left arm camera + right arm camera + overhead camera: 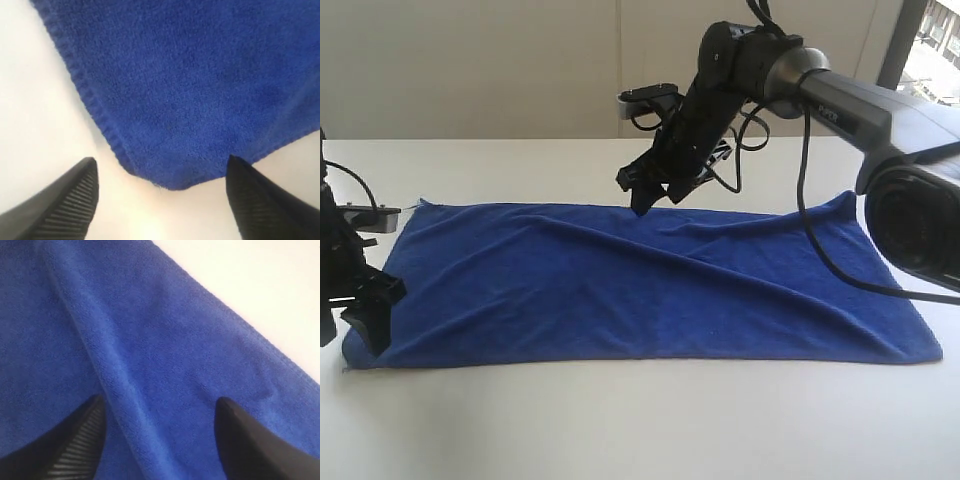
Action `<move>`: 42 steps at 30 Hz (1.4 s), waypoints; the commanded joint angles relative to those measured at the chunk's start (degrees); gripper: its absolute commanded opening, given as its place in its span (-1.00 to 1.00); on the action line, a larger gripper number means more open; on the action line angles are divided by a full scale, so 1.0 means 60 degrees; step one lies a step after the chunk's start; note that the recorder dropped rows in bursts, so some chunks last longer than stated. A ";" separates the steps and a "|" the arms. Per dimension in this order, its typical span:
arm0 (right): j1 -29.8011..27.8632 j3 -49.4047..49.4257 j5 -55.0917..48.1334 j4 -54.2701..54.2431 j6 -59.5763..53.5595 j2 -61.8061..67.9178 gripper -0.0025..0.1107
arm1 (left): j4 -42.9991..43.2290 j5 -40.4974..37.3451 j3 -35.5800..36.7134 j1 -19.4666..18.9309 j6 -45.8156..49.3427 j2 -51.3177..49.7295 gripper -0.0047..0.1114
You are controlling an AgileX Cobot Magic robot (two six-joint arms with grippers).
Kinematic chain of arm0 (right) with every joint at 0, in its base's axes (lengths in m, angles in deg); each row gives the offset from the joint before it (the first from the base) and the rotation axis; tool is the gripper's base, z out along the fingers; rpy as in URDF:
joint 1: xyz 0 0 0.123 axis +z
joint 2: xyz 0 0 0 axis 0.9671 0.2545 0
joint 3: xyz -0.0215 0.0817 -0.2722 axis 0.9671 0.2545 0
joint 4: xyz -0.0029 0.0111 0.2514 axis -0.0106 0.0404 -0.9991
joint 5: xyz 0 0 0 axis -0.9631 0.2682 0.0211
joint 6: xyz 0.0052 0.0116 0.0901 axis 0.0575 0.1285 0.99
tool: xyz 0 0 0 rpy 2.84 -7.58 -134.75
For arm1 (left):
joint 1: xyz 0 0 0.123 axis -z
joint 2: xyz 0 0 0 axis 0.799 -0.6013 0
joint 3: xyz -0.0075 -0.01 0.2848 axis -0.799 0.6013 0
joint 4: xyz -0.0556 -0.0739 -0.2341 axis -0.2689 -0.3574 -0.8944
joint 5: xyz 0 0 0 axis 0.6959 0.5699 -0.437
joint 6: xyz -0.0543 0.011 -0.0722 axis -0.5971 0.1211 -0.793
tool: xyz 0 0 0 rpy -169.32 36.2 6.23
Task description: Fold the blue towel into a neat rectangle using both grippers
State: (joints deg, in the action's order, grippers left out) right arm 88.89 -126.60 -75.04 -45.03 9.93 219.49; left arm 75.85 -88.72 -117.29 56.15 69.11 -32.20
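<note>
lying on white table [640, 430] near wall [470, 60]: towel [640, 290]

A: Entry one, cloth?
B: The blue towel [650, 290]: deep royal blue, plain plush, with a hem of the same blue in fine stitched ridges.
A: Surface?
B: The table [620, 430]: off-white, unpatterned.
A: Tools?
B: The left gripper [160, 187] and right gripper [160, 422]: matt black. Finger pads [75, 205]: fine parallel ribbing. The right arm [840, 100]: black and grey.
</note>
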 commanded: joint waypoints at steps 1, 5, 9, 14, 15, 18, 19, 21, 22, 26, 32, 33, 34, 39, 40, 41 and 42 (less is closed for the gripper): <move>-0.0103 0.0000 -0.0313 0.1454 -0.0016 -0.0482 0.10 | 0.0111 -0.0313 -0.0355 -0.0021 -0.0096 0.0262 0.40; -0.0283 0.0000 -0.0362 0.2824 0.0267 -0.1136 0.10 | 0.0051 0.0236 -0.0998 -0.0021 -0.0119 0.0880 0.32; -0.0695 0.0000 -0.0706 0.3982 0.0521 -0.1610 -0.05 | -0.1673 0.1387 -0.1223 0.0002 0.0322 0.1274 0.21; -0.1891 0.0039 -0.0832 0.3540 0.0213 -0.1629 -0.79 | -0.4633 0.1250 -0.0857 0.0467 0.3137 0.0687 -0.37; -0.2183 0.0055 -0.0832 0.3241 0.0213 -0.1596 -0.90 | -0.4738 0.1225 -0.0760 0.0591 0.3509 0.0554 -0.51; -0.2957 0.0210 -0.0832 0.2358 0.0050 -0.1471 -0.96 | -0.4936 0.1317 -0.0440 0.0953 0.3950 0.0275 -0.91; -0.3125 0.0240 -0.0832 0.2187 0.0050 -0.1424 -0.96 | -0.5097 0.1463 -0.0337 0.1056 0.4062 0.0253 -0.91; -0.3457 0.0254 -0.0832 0.1706 0.0050 -0.1217 -0.96 | -0.5486 0.1812 -0.0153 0.1235 0.4303 0.0253 -0.91; -0.3553 0.0254 -0.0832 0.1581 0.0050 -0.1107 -0.96 | -0.5656 0.1981 -0.0100 0.1309 0.4506 0.0253 -0.91; -0.3795 0.0275 -0.0832 0.1627 -0.0200 -0.0404 -0.96 | -0.5873 0.2663 0.0014 0.1550 0.4739 0.0253 -0.91; -0.3906 0.0962 -0.0832 0.1849 -0.0220 0.0130 -0.96 | -0.5791 0.2952 0.0014 0.1593 0.4739 0.0253 -0.91; -0.3906 0.1111 -0.0832 0.1868 -0.0271 0.0156 -0.96 | -0.5791 0.2952 0.0014 0.1593 0.4739 0.0253 -0.91; -0.3906 0.1285 -0.0832 0.1884 -0.0270 0.0201 -0.96 | -0.5791 0.2952 0.0014 0.1593 0.4739 0.0253 -0.91; -0.3906 0.2090 -0.0832 0.1884 -0.0270 0.0215 -0.96 | -0.5791 0.2949 0.0014 0.1593 0.4739 0.0253 -0.91; -0.3906 0.2238 -0.0832 0.1912 -0.0250 0.0193 -0.96 | -0.5791 0.2949 0.0014 0.1593 0.4739 0.0253 -0.91; -0.3906 0.2502 -0.0832 0.1962 -0.0250 0.0169 -0.96 | -0.5791 0.2949 0.0014 0.1593 0.4739 0.0253 -0.91; -0.3906 0.2717 -0.0832 0.2018 -0.0153 0.0103 -0.96 | -0.5791 0.2949 0.0014 0.1593 0.4739 0.0253 -0.91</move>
State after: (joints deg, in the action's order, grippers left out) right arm 65.75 -114.19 -78.60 -34.09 8.89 219.88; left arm 41.77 -70.30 -117.73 65.48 97.20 -31.04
